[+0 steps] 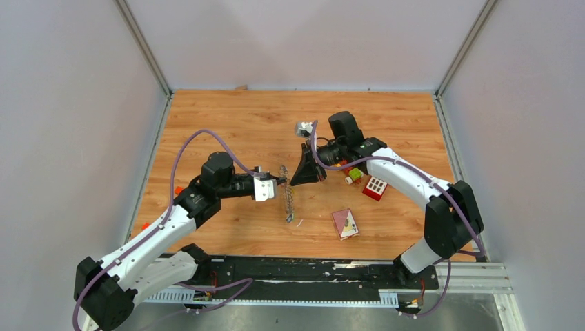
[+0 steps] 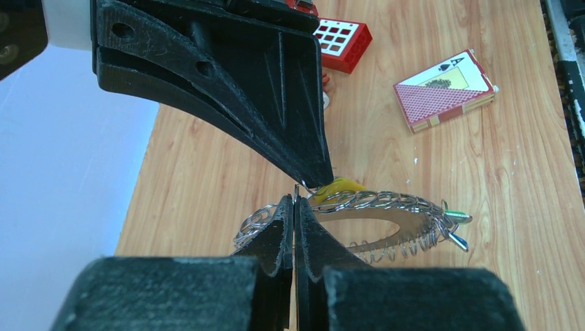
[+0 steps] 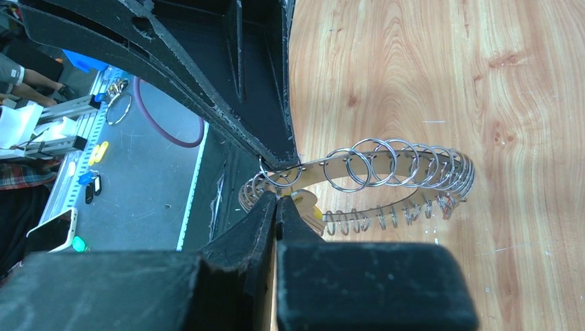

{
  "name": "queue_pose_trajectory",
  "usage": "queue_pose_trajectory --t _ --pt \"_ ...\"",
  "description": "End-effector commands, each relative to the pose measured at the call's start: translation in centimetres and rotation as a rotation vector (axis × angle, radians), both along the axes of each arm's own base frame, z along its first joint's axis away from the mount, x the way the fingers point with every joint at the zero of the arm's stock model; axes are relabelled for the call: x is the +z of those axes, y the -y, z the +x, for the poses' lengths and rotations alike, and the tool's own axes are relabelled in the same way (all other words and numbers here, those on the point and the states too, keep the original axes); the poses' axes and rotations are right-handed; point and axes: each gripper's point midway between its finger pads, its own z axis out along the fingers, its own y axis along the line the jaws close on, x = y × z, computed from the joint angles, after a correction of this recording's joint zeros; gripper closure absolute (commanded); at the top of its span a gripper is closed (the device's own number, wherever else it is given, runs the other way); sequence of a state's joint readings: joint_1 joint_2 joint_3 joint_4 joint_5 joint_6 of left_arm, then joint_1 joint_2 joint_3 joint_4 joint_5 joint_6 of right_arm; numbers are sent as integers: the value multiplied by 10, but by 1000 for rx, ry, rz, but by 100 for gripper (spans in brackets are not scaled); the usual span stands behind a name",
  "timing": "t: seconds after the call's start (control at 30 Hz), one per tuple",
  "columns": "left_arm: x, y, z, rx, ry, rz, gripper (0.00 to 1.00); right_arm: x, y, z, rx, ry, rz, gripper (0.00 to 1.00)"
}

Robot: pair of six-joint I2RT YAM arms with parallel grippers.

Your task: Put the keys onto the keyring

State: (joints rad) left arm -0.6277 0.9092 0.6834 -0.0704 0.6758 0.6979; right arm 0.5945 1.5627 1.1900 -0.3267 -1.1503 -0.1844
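Observation:
The keyring (image 1: 288, 201) is a flat ring strung with many small wire loops. It hangs off the table between my two grippers and shows in the left wrist view (image 2: 403, 205) and the right wrist view (image 3: 400, 165). My left gripper (image 2: 295, 201) is shut on its rim; it is also in the top view (image 1: 279, 181). My right gripper (image 3: 277, 200) is shut at a yellow-headed key (image 2: 338, 187) right against the ring; the key also shows in the right wrist view (image 3: 308, 205). The two grippers' tips almost touch. Small green and blue pieces (image 2: 455, 227) hang on the ring's far end.
A red block with white buttons (image 1: 374, 187) and a yellow-red-green toy (image 1: 354, 175) lie under the right arm. A playing-card box (image 1: 345, 223) lies nearer the front edge and shows in the left wrist view (image 2: 445, 89). Small orange bits (image 1: 178, 189) lie at the left edge.

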Motion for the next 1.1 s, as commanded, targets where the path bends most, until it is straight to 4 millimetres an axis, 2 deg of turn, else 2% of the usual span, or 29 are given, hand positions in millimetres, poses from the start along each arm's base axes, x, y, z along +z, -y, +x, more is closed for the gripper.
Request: queue_pose_trajectory --t 0.0,0.6,1.07 --pt "27 5 -2 -32 78 -55 100 23 -5 0 30 63 60 100" --pt "16 5 -6 -59 69 -25 100 30 -4 0 42 79 76 100" --pt "17 6 -11 -85 63 -30 100 24 -5 4 30 64 59 100"
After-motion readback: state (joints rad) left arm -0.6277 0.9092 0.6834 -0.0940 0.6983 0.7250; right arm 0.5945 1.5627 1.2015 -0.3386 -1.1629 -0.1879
